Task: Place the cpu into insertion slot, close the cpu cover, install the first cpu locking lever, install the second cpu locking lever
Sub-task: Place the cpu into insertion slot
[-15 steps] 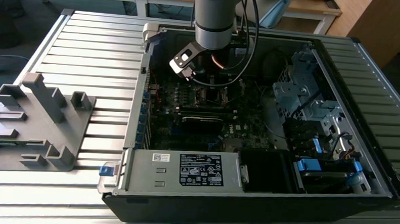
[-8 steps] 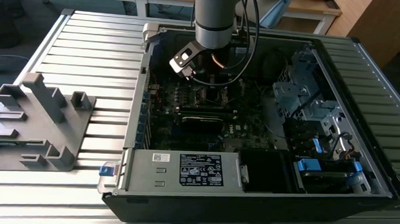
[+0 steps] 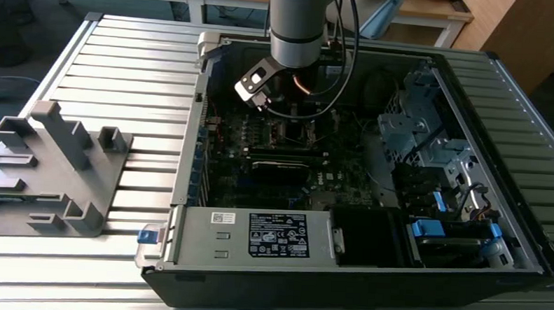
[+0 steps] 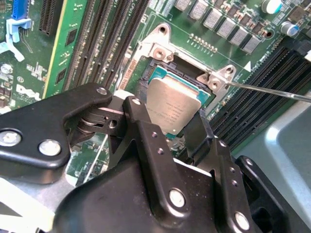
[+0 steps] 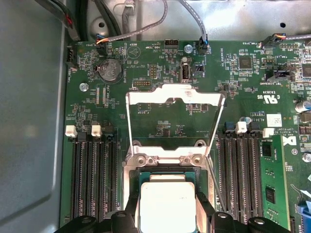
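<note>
The cpu (image 4: pixel 171 108), a silver-topped square chip with a green edge, sits between my gripper's (image 4: pixel 169 116) black fingers (image 4: pixel 141 126). The gripper is shut on its two sides. The chip is right over the insertion slot (image 4: pixel 170 65), whose dark socket and silver rim show just beyond it. I cannot tell whether it rests in the socket. In the first wrist view the cpu (image 5: pixel 167 201) lies below the slot's rim (image 5: pixel 167 158), with the gripper (image 5: pixel 167 212) around it. The cpu cover (image 5: pixel 146 95) stands swung open behind the slot. A thin locking lever rod (image 4: pixel 272 91) runs beside the socket.
Long black memory slots (image 5: pixel 92 179) flank the socket on both sides. Cables (image 5: pixel 146 24) hang at the board's far edge. In the exterior view the arm (image 3: pixel 296 30) reaches down into the open computer case (image 3: pixel 503 102). A grey fixture (image 3: pixel 52 166) stands on the slatted table at that view's left.
</note>
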Action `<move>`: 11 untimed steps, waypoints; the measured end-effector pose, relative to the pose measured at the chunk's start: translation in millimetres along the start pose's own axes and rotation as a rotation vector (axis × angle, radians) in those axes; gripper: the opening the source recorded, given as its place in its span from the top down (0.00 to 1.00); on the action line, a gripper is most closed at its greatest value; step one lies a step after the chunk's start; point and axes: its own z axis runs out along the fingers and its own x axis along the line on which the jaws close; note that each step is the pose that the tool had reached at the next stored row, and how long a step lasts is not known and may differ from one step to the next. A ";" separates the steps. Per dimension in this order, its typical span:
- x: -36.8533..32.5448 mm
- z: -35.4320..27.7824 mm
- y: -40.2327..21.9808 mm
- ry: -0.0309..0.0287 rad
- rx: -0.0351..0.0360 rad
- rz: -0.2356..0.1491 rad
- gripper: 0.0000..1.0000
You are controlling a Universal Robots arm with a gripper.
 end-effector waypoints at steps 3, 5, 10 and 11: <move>-0.4 0.3 0.0 0.0000 -0.0003 0.000 0.46; -0.7 0.3 0.0 -0.0001 -0.0003 0.000 0.46; -1.0 1.9 -0.1 -0.0007 -0.0002 0.000 0.46; -1.0 2.2 -0.2 -0.0008 -0.0001 0.000 0.46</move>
